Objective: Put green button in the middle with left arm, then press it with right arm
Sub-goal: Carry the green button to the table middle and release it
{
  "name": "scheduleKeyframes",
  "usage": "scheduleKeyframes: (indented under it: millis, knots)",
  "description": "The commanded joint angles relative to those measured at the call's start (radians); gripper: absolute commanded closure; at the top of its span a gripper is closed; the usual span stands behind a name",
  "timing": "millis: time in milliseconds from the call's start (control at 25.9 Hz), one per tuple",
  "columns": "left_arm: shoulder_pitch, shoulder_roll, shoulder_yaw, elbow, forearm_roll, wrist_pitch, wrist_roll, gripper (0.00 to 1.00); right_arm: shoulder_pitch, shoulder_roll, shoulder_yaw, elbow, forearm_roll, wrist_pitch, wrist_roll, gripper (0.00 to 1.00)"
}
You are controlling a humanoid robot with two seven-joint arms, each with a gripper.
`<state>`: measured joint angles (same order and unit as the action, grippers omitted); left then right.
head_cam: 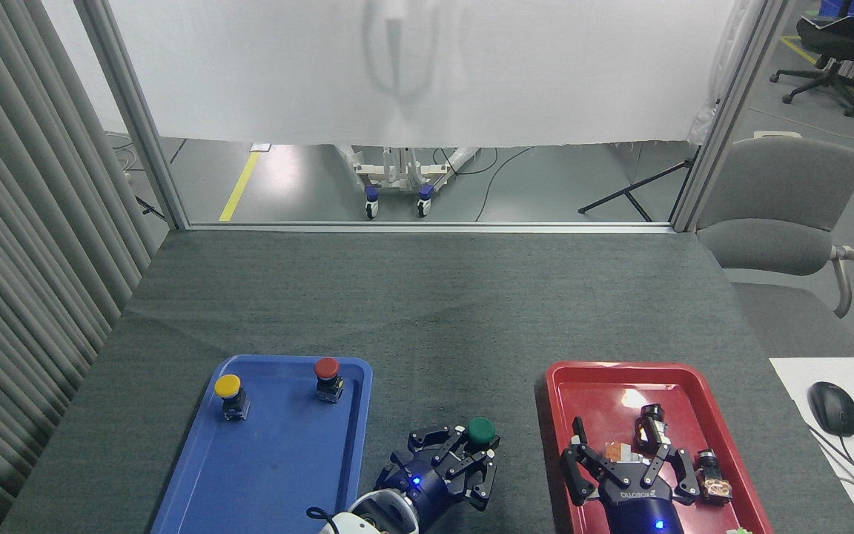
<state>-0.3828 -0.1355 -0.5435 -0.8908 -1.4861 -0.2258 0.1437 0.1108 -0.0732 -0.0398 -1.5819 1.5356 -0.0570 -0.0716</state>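
The green button (481, 429) shows its round dark-green cap over the grey cloth of the middle (457, 348), between the two trays. My left gripper (476, 450) is shut on the green button, its black fingers closed around the base just under the cap. Whether the button rests on the cloth or hangs above it cannot be told. My right gripper (629, 454) is open over the red tray (568, 386), fingers spread wide with nothing held between them.
A blue tray (279, 460) at the left holds a yellow-capped button (228, 393) and a red-capped button (328, 376). Small parts (712, 475) lie in the red tray. At the far right a mouse (832, 406) lies on a white surface. A chair (783, 208) stands beyond the table.
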Motion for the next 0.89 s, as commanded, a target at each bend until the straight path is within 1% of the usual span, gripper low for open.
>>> scheduleKeyframes:
  millis: [0,39,116,309,348,425,503,580,657,773,851]
  knots:
    - [0.002,-0.001,-0.021,-0.013,0.01,0.082,0.002,0.06,-0.002,-0.004,0.001,0.002,0.0,0.002,-0.001,0.0]
    - [0.004,-0.003,-0.039,-0.022,0.012,0.075,-0.003,0.0,0.0,-0.004,0.001,0.002,0.0,0.002,-0.001,0.0]
    - [0.009,0.0,-0.067,-0.031,0.01,0.052,-0.003,0.0,0.003,-0.005,0.001,0.002,0.0,0.002,-0.001,0.01]
    - [0.038,0.002,-0.064,-0.069,0.01,0.055,-0.003,0.0,0.007,-0.011,0.003,0.008,0.003,-0.001,-0.002,0.01]
    - [0.042,0.002,-0.064,-0.089,0.01,0.055,-0.003,0.0,0.009,-0.011,0.003,0.01,0.003,-0.003,-0.002,0.03]
    - [0.067,0.008,-0.064,-0.155,0.012,0.059,-0.003,0.0,0.007,-0.01,0.005,0.013,0.006,-0.011,-0.001,0.09]
    - [0.105,0.033,-0.062,-0.238,0.012,0.069,-0.003,0.0,0.004,-0.01,0.012,0.013,0.006,-0.018,-0.001,0.16]
    - [0.124,0.079,-0.056,-0.315,0.014,0.095,-0.001,0.0,0.003,-0.008,0.02,0.013,0.006,-0.018,-0.002,0.29]
    - [0.163,0.131,-0.026,-0.401,0.014,0.134,0.002,0.0,0.0,-0.008,0.026,0.014,0.006,-0.021,-0.004,0.49]
    - [0.265,0.189,0.088,-0.528,0.012,0.203,0.013,0.0,0.0,-0.013,0.069,0.019,0.009,-0.04,-0.004,0.75]
    - [0.335,0.217,0.18,-0.605,0.012,0.221,0.014,0.0,0.0,-0.013,0.101,0.028,0.011,-0.04,-0.004,0.89]
